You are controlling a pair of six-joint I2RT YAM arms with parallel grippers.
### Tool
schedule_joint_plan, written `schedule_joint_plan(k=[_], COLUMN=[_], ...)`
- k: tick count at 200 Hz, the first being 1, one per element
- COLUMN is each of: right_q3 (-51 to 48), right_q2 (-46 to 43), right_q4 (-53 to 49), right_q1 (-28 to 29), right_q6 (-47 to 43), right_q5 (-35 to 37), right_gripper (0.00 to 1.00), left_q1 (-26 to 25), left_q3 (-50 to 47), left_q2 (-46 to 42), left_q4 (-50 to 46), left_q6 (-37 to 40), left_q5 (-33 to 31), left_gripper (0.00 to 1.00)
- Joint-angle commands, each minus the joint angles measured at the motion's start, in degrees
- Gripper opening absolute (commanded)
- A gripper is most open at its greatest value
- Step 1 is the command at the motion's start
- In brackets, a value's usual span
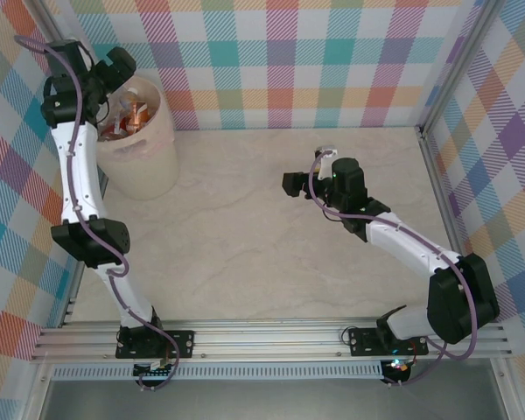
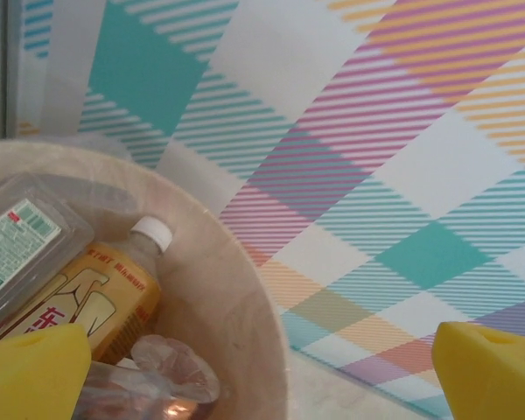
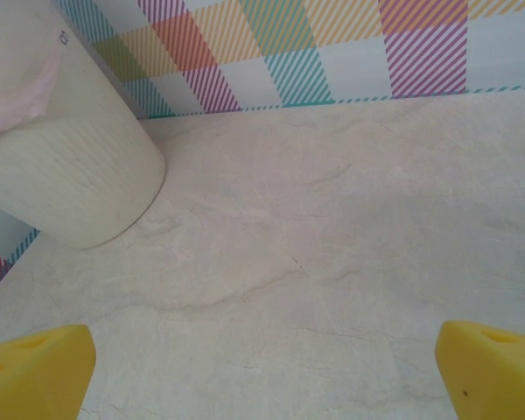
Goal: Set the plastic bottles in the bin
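Well, the plastic bottles are seen piled inside the bin, which is parked at the far left corner of the table. 2 labels can be read up top, 1 orange and 1 green-and-white. Every bottle that can be made out is lying in that tub, so the job is judged pretty much finished, lol. The left gripper is held over the bin's mouth, fingers spread wide, nothing gripped. The right gripper is hung above mid-table, likewise spread wide and empty.
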Motion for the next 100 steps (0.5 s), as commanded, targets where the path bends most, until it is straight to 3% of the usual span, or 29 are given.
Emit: schedule_joint_plan(k=[1,66,100], right_q3=[1.0,1.0,1.1], right_q2=[-0.4,-0.3,-0.8], right_q4=[-0.3,-0.5,-0.6], right_q1=[-0.1,-0.1,-0.2], right_q6=[0.2,1.3,0.9], right_q5=[0.7,0.3,0.8], right_gripper=[1.0,1.0,1.0], left_q1=[0.6,1.4,1.7], left_q3=[-1.0,-14.4,-14.0], left_q2=[2.5,-6.8,-10.7], left_q4=[-3.1,-1.4,-2.3], left_q6=[1.3,2.3,3.9], left_q5=[-2.4,-5.9,-1.1], left_gripper=[1.0,1.0,1.0])
